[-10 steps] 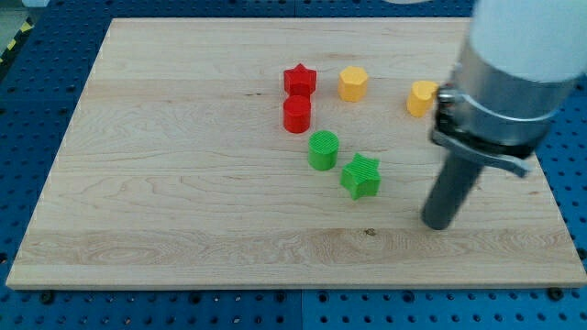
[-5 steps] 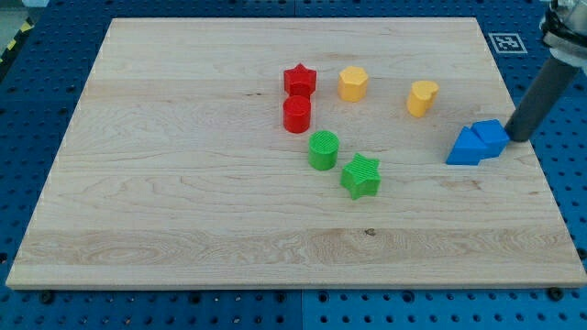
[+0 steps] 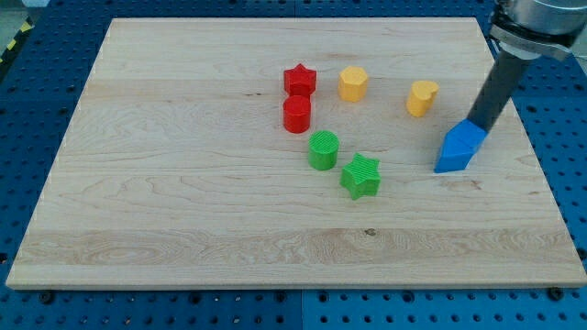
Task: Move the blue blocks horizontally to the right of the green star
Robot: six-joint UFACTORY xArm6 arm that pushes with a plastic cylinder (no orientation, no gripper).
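Two blue blocks (image 3: 459,147) sit pressed together at the view's right; their separate shapes are hard to tell apart. The green star (image 3: 361,176) lies to their left and slightly lower. My tip (image 3: 478,124) touches the upper right edge of the blue blocks, with the dark rod slanting up toward the view's top right corner.
A green cylinder (image 3: 323,149) sits just up-left of the green star. A red cylinder (image 3: 296,115) and a red star (image 3: 299,80) stand above it. Two yellow blocks (image 3: 353,83) (image 3: 422,97) lie near the view's top. The board's right edge (image 3: 541,174) is close to the blue blocks.
My tip has swung from below the blue blocks round to their right, then to their upper right. The blue blocks have slid left and down a little and closed up.
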